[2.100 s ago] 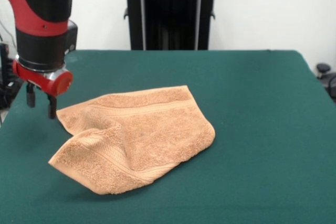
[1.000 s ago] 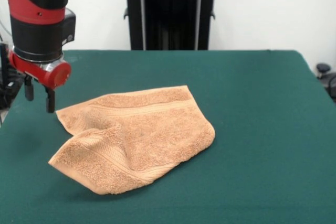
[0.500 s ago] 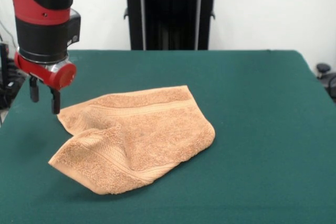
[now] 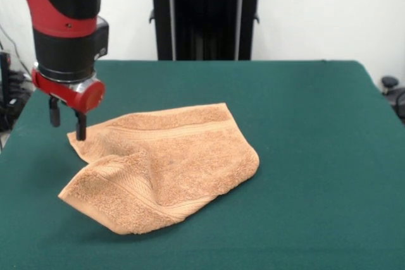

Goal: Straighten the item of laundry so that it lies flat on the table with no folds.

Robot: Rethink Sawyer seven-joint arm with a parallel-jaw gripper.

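Orange-tan terry cloth is seen left of centre in the frame: a single towel [image 4: 164,165], lying rumpled on a dark green felt table [image 4: 316,156]. Its lower-left part is folded over on itself, making a thick raised flap, and woven border bands run across the upper part and along the folded flap. The towel's upper-left corner points toward the left side of the table. One red and black arm comes down at the upper left of the frame, ending in one gripper [image 4: 68,120] whose two dark fingers are spread apart, holding nothing; the tips are placed at the towel's upper-left corner, and contact with the cloth cannot be made out. Bare green surface is left wide open to the right of the towel and above it, with narrower strips along the left and bottom edges.
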